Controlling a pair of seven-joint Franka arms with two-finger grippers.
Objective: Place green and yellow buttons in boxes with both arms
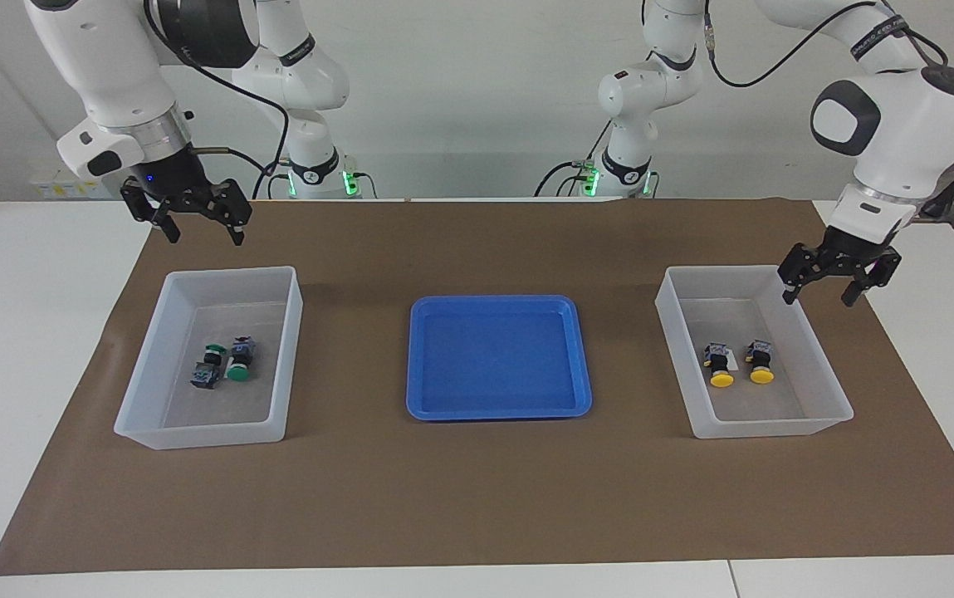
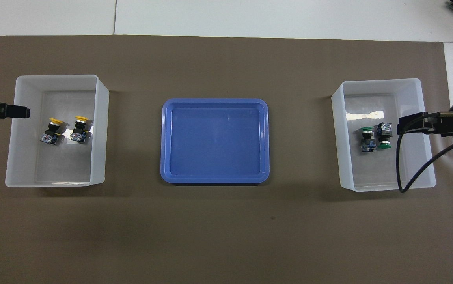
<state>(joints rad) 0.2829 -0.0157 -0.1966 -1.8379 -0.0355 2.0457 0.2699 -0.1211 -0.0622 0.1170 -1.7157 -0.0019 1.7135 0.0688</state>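
1. With both yellow buttons (image 1: 741, 363) lying side by side in the box (image 1: 832, 413) at the left arm's end, and both green buttons (image 1: 224, 365) in the other box (image 1: 132, 423), I judge sorting done.
2. Left tool (image 1: 829, 288) hangs spread and empty over its box's rim.
3. Right tool (image 1: 202, 231) is splayed, empty, over the surface (image 1: 477, 498) by its box.
4. Blue tray (image 1: 418, 407) sits between.
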